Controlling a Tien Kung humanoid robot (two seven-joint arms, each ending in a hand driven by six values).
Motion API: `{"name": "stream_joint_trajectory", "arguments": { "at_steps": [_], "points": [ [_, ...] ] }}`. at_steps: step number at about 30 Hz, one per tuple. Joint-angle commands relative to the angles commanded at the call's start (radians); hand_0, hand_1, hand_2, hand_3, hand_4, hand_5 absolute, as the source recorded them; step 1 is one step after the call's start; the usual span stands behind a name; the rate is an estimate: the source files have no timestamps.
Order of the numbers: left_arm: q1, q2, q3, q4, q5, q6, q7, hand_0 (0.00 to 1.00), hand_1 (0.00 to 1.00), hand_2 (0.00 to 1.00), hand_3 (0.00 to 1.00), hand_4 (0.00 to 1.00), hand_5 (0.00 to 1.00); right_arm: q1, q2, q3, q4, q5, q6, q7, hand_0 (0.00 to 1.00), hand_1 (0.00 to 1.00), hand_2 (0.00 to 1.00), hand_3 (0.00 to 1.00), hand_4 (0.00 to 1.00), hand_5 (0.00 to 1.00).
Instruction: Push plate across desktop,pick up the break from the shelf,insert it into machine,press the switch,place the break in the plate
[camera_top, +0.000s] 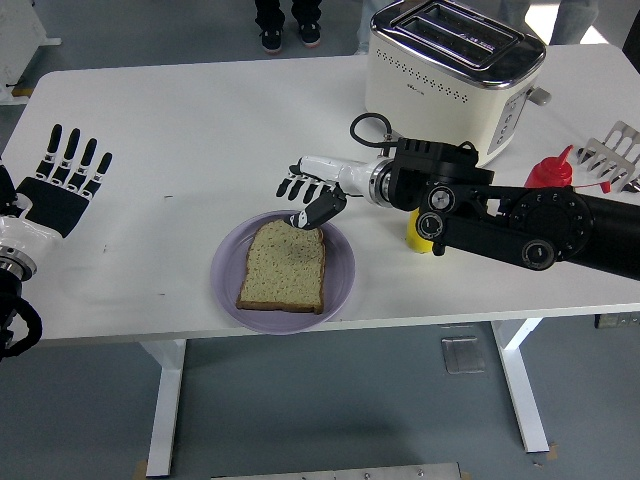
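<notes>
One slice of bread (284, 265) lies flat on the purple plate (340, 268), just below our right hand (312, 194), whose fingers are spread and hold nothing. Our left hand (58, 182) rests far off, fingers splayed. Behind our right wrist stands the toaster (452, 75).

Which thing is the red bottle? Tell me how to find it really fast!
Start at the big cream toaster at the back right of the white table. Look just right of it, behind the right arm: the red squeeze bottle stands there beside a metal rack. It is the only bright red thing, with a pointed nozzle on top.
</notes>
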Motion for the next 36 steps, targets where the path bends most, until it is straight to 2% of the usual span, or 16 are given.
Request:
{"name": "stream_joint_trajectory", "arguments": {
  "at_steps": [8, 9, 10, 16, 21, 28, 32, 36],
  "points": [
    [0.001, 0.002, -0.013, -0.009, 0.004, 0.0, 0.001, 0.811, 0.736, 0.696, 0.687, 0.787, 0.998, 0.015, -0.03, 0.047, 0.03, -0.03, 0.004, 0.002, 0.682, 0.712, 0.724, 0.727, 0.611, 0.203],
    [0.001, 0.002, -0.015, -0.012, 0.005, 0.0, 0.001, 0.81, 0.736, 0.695, 0.686, 0.787, 0.998, 0.015, -0.038, 0.059, 0.039, -0.033, 0.008, 0.001, 0.672, 0.689, 0.692, 0.684, 0.618, 0.21],
    [0.001, 0.002, -0.016, -0.014, 0.006, -0.001, 0.001, 0.81, 0.736, 0.695, 0.686, 0.787, 0.998, 0.014, -0.045, 0.07, 0.048, -0.037, 0.012, -0.001, 0.672, 0.689, 0.692, 0.684, 0.618, 0.21],
    [0.005, 0.001, -0.026, -0.03, 0.007, 0.0, 0.002, 0.81, 0.736, 0.695, 0.685, 0.79, 0.998, 0.004, -0.102, 0.162, 0.121, -0.036, 0.051, -0.013, 0.663, 0.668, 0.668, 0.665, 0.62, 0.216],
    [0.008, 0.001, -0.028, -0.059, 0.002, 0.001, 0.003, 0.81, 0.738, 0.697, 0.686, 0.794, 0.998, -0.032, -0.17, 0.26, 0.188, 0.03, 0.067, -0.002, 0.666, 0.662, 0.657, 0.655, 0.615, 0.214],
    [0.012, 0.0, -0.031, -0.105, -0.012, 0.004, 0.004, 0.811, 0.739, 0.699, 0.688, 0.796, 0.998, -0.143, -0.267, 0.417, 0.261, 0.189, 0.008, 0.117, 0.675, 0.662, 0.652, 0.651, 0.616, 0.214],
    [0.013, -0.001, -0.033, -0.124, -0.021, 0.006, 0.004, 0.811, 0.739, 0.699, 0.688, 0.796, 0.998, -0.212, -0.302, 0.509, 0.291, 0.285, -0.028, 0.18, 0.675, 0.662, 0.652, 0.651, 0.616, 0.214],
    [0.014, -0.002, -0.033, -0.143, -0.029, 0.007, 0.006, 0.81, 0.74, 0.699, 0.688, 0.798, 0.998, -0.281, -0.326, 0.592, 0.318, 0.364, -0.049, 0.214, 0.685, 0.666, 0.65, 0.649, 0.623, 0.218]
  ]
}}
